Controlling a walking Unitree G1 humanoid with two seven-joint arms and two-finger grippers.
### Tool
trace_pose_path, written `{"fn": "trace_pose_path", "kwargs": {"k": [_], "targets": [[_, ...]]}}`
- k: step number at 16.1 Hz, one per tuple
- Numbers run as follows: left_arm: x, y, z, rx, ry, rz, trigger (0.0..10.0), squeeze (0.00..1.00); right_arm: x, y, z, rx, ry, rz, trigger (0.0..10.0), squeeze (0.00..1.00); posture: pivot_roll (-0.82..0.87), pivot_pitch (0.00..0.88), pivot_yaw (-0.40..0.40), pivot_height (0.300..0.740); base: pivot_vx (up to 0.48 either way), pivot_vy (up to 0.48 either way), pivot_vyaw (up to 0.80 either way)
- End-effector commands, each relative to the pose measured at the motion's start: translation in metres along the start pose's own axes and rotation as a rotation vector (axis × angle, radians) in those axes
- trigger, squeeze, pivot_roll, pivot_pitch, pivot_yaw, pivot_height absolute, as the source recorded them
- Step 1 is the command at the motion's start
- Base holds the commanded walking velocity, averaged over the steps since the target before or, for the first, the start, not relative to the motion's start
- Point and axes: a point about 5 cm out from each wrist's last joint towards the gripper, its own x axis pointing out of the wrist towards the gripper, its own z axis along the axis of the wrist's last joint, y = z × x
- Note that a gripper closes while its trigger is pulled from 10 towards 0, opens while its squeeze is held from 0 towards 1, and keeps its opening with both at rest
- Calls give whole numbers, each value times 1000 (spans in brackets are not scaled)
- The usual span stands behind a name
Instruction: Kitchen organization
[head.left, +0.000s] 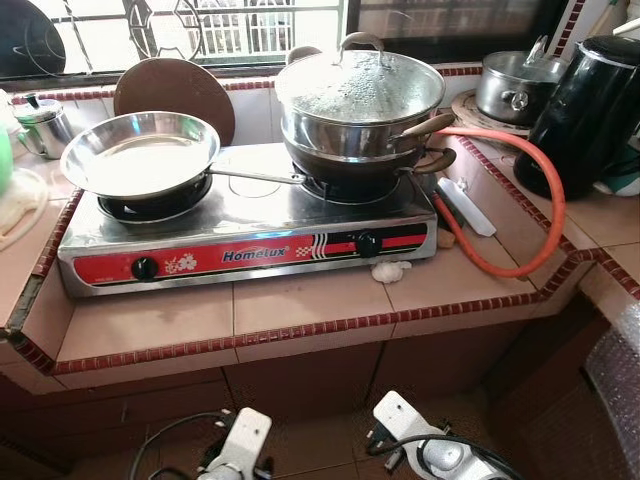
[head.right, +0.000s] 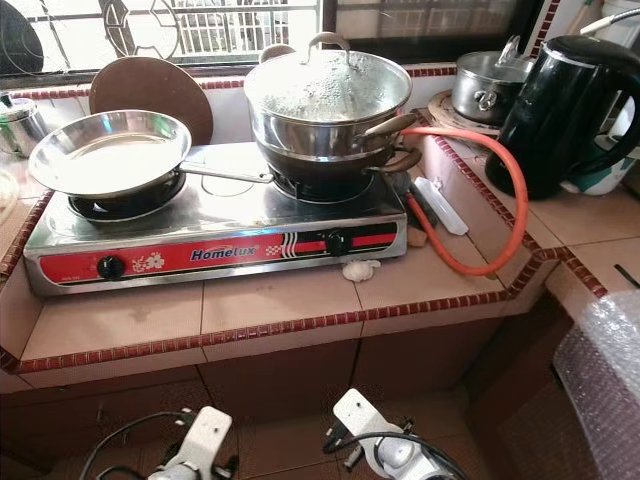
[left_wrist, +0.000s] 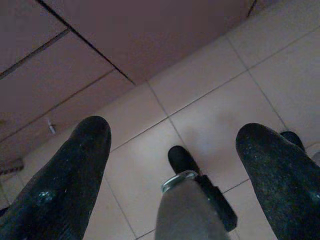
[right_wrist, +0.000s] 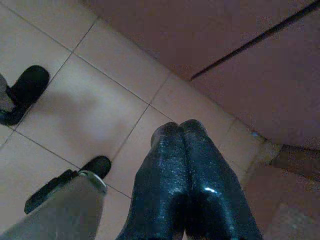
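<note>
Two grippers hung low over the pale floor tiles: the left gripper (left_wrist: 172, 150) had its black fingers spread wide and empty, the right gripper (right_wrist: 182, 150) had its pair pressed together on nothing. Well above them, on the tiled counter (head.left: 300, 305), sat the steel Homelux stove (head.left: 245, 225). A lidded, steam-fogged pot (head.left: 360, 100) topped the right burner; a shiny round frying pan (head.left: 140, 152) the left. An orange hose (head.left: 545, 215) looped beside a glossy black kettle (head.left: 590, 110).
</note>
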Motion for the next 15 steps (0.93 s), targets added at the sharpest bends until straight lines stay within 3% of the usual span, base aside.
{"fn": "trace_pose_path", "kwargs": {"k": [1, 3, 6, 11, 15], "targets": [[0, -1, -2, -8, 24, -20, 10000, 0, -2, -2, -7, 31, 13, -11, 10000, 0, -154, 0, -16, 740, 0, 0, 0], [-1, -6, -7, -31, 40, -50, 10000, 0, -4, -13, -10, 93, 30, -48, 10000, 0, -173, 0, -4, 740, 0, 0, 0], [-1, 2, -7, -36, 42, -38, 10000, 0, -6, -28, -9, 209, 23, -115, 10000, 0, -188, 0, -2, 740, 0, 0, 0], [-2, 21, -12, -188, 56, 52, 10000, 0, -4, -16, -13, 352, 32, -91, 10000, 0, -129, 0, -6, 740, 0, 0, 0], [-4, 23, -22, -213, 80, 61, 10000, 0, -4, -18, -9, 377, 33, -104, 10000, 0, -120, 0, 4, 740, 0, 0, 0]]}}
